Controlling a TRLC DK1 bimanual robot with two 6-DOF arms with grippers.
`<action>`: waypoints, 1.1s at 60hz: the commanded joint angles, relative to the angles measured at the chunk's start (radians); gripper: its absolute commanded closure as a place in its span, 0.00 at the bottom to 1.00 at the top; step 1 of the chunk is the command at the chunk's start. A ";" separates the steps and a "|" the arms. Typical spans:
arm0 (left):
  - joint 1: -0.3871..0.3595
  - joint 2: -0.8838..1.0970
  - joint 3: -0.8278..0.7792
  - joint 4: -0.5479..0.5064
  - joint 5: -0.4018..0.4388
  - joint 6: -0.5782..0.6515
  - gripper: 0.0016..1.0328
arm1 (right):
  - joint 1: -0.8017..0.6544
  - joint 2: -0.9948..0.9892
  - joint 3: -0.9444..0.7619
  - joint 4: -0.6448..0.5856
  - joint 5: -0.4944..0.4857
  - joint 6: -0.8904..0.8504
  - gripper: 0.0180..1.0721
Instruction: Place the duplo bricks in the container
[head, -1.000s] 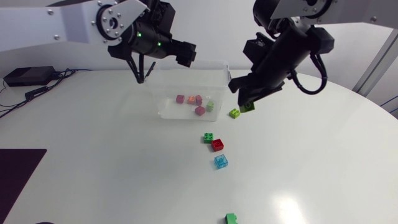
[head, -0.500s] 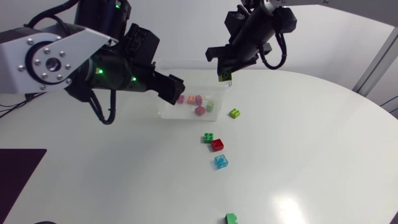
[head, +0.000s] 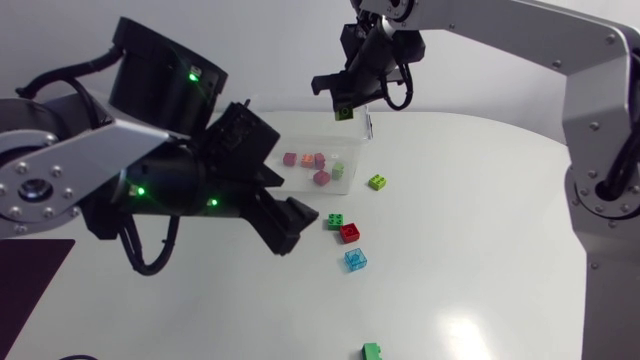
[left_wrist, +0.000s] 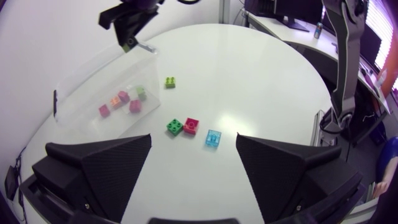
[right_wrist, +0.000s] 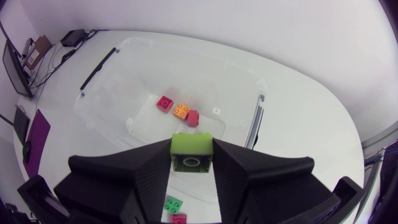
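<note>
The right gripper (right_wrist: 191, 163) is clamped from two sides on a green brick (right_wrist: 190, 144), held in the air over the near right part of the clear container (head: 300, 130); the brick looks about square, with no clear long axis, and its hollow underside faces the wrist camera; the container's long axis runs left to right, and a pink brick (right_wrist: 165, 103), an orange brick (right_wrist: 181, 111) and others lie inside; a small mark on its wall is too small to read. The left gripper (left_wrist: 193, 149) hangs with fingers wide apart, gripping nothing, above the table (head: 480, 250); ahead of it lie a dark green brick (left_wrist: 175, 126) touching a red brick (left_wrist: 191, 126), a blue brick (left_wrist: 213, 139) just beside them, and a lime brick (left_wrist: 170, 81) farther off beside the container. Only the head view shows another green brick (head: 372, 351) at the near edge.
</note>
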 joint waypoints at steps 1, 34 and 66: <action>-0.037 0.005 -0.042 -0.005 0.016 0.024 0.08 | 0.000 0.062 0.062 0.009 0.013 0.023 0.60; -0.192 0.226 -0.063 0.072 0.046 0.119 0.12 | -0.152 -0.128 -0.076 0.005 -0.060 -0.006 0.05; -0.358 0.424 0.012 0.015 0.065 0.133 0.17 | -0.356 -0.564 -0.733 0.186 -0.195 -0.120 0.05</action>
